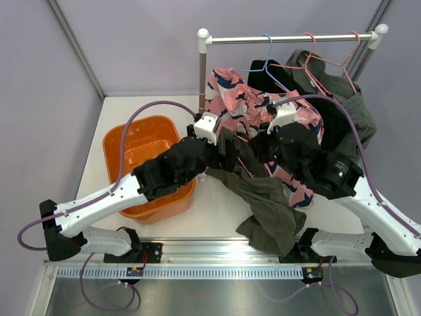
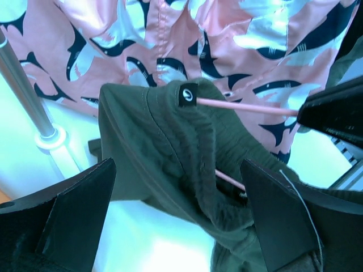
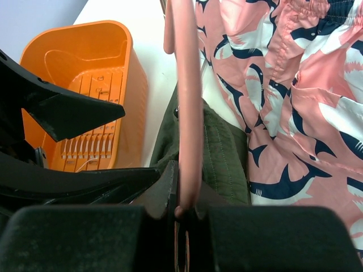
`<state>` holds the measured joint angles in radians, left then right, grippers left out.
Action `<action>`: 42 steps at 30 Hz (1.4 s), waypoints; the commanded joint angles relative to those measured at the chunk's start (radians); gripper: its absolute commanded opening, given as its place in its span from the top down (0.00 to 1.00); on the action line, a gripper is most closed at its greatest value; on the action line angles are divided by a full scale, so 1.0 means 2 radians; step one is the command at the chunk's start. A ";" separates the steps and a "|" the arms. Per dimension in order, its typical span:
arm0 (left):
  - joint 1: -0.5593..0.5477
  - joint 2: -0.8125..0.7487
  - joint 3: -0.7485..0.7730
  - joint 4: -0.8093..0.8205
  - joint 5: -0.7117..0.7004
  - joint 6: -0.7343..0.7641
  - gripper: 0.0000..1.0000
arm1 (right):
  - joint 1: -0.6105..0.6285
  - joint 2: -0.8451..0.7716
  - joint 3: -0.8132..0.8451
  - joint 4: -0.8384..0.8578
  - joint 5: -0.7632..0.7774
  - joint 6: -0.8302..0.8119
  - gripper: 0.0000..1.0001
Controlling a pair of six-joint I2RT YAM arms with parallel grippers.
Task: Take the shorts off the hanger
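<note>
The dark olive shorts hang by their waistband from a pink hanger and trail down onto the table. My left gripper is open, its fingers on either side of the olive waistband, not closed on it. My right gripper is shut on the pink hanger's bar, just beside the olive shorts. The pink shorts with navy-and-white print hang behind on the rack. A black garment and a dark greyish one hang further right.
An orange tub stands on the table to the left and also shows in the right wrist view. The rack's upright pole and top rail carry blue and pink hangers. The pole's foot is far below my left fingers.
</note>
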<state>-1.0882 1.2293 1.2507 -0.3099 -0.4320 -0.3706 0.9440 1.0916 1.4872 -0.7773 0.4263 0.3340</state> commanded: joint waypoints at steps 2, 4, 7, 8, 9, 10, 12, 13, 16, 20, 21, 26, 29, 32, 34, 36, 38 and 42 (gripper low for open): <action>-0.003 0.010 0.013 0.064 -0.016 0.000 0.03 | 0.007 -0.004 0.015 0.014 0.027 0.009 1.00; -0.003 0.021 0.014 0.064 -0.016 0.000 0.03 | 0.007 -0.005 0.016 0.016 0.026 0.010 1.00; -0.003 0.033 0.017 0.068 -0.012 0.000 0.04 | 0.008 -0.002 0.022 0.015 0.028 0.009 1.00; -0.003 0.036 0.018 0.070 -0.008 -0.001 0.05 | 0.008 0.000 0.023 0.014 0.028 0.008 1.00; -0.003 0.040 0.020 0.071 -0.007 -0.005 0.07 | 0.008 0.002 0.025 0.012 0.030 0.007 1.00; -0.003 0.041 0.020 0.071 -0.008 -0.007 0.09 | 0.008 0.003 0.028 0.011 0.029 0.006 1.00; -0.003 0.048 0.020 0.073 -0.012 -0.011 0.14 | 0.009 0.005 0.029 0.011 0.030 0.006 1.00; -0.003 0.050 0.020 0.072 -0.018 -0.012 0.16 | 0.010 0.005 0.030 0.012 0.030 0.006 1.00; -0.002 0.056 0.023 0.072 -0.024 -0.013 0.30 | 0.011 0.005 0.030 0.012 0.028 0.006 1.00; -0.002 0.060 0.026 0.071 -0.039 -0.008 0.59 | 0.012 0.005 0.032 0.008 0.027 0.006 1.00; -0.002 0.062 0.027 0.068 -0.042 -0.006 0.65 | 0.013 0.004 0.032 0.008 0.025 0.006 1.00; 0.000 0.069 0.042 0.054 -0.070 0.004 1.00 | 0.016 0.000 0.034 0.003 0.025 0.008 1.00; 0.002 0.065 0.046 0.048 -0.107 0.006 1.00 | 0.020 -0.004 0.034 -0.004 0.024 0.009 1.00; 0.008 0.060 0.057 0.027 -0.160 -0.005 1.00 | 0.024 -0.013 0.030 -0.010 0.031 0.012 1.00; 0.022 0.060 0.063 0.009 -0.166 -0.013 1.00 | 0.024 -0.024 0.026 -0.012 0.032 0.012 1.00; 0.044 0.060 0.068 -0.006 -0.162 -0.025 1.00 | 0.025 -0.033 0.029 -0.016 0.024 0.012 1.00; 0.061 0.067 0.070 -0.009 -0.148 -0.026 1.00 | 0.027 -0.040 0.030 -0.020 0.017 0.012 1.00; 0.074 0.089 0.074 -0.009 -0.129 -0.022 1.00 | 0.029 -0.050 0.030 -0.016 0.009 0.006 1.00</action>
<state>-0.9737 1.3716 1.3521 -0.3359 -0.6392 -0.4080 0.9829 1.0344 1.5032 -0.8089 0.4587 0.3412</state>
